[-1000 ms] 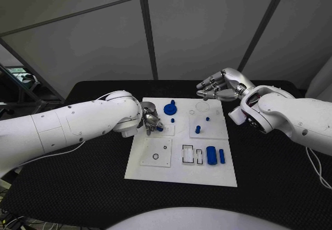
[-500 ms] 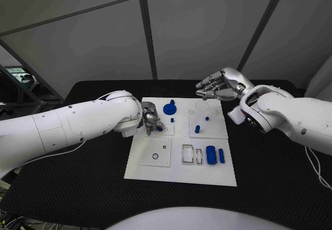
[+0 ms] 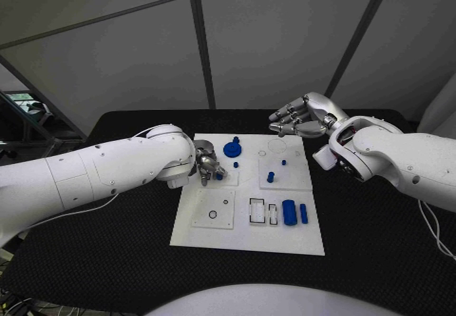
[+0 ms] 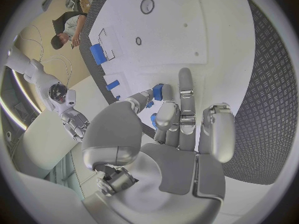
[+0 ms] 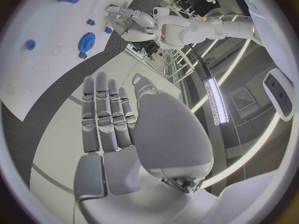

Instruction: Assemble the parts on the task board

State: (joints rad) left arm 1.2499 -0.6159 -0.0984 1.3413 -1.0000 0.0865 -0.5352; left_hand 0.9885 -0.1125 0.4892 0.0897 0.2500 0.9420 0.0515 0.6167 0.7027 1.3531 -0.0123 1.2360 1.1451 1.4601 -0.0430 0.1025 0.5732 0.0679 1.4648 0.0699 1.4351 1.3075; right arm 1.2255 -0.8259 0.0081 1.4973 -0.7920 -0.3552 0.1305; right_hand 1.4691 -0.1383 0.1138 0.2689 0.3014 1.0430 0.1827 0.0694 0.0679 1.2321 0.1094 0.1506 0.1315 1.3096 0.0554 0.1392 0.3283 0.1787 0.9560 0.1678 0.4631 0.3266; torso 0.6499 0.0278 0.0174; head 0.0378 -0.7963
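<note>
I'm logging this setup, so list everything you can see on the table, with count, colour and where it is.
table: one, black, under everything.
task board: one, white, middle of table.
gear: one, blue, board's far end.
peg: one, blue, upright right of centre.
cylinder: one, blue, lying at board's right side.
bar: one, blue, just right of the cylinder.
small part: one, blue, pinched by left hand.
left hand: silver, over board's left edge.
right hand: silver, fingers apart, raised beyond board's far end.

Black table (image 3: 114,250) (textured mat); grey wall panels (image 3: 275,46).
</note>
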